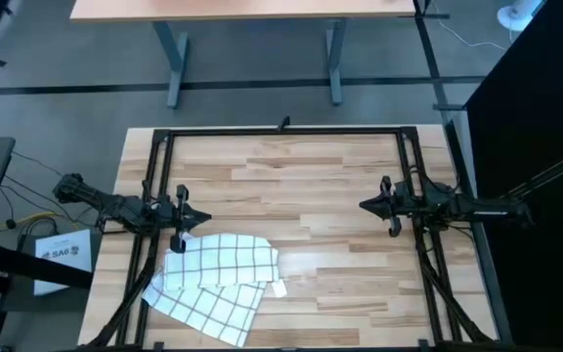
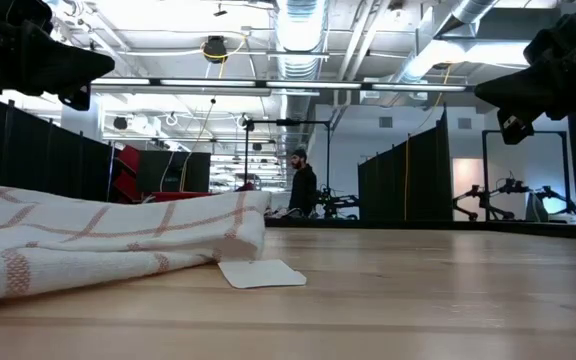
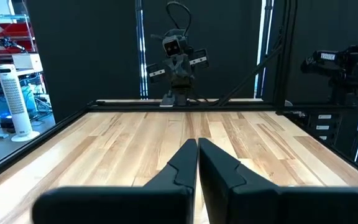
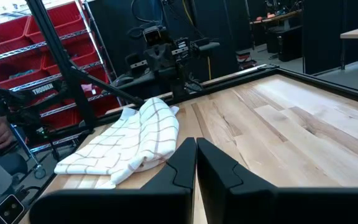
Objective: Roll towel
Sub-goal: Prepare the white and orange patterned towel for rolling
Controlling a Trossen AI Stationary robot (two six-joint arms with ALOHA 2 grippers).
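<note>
While the towel (image 1: 218,284) lies loosely folded and crumpled on the table (image 1: 340,186) near its front-left edge, its small white tag (image 1: 279,288) sticks out flat at the right side. Left claw (image 1: 201,219) hangs just above the towel's back edge, fingers closed on nothing. Right claw (image 1: 365,205) is well apart on the right, also closed and empty.

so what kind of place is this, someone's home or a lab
Most likely a robotics lab or workshop, not a home: black curtain partitions, exposed ceiling ducts, red parts bins, and another robot rig beyond the wooden table.
</note>
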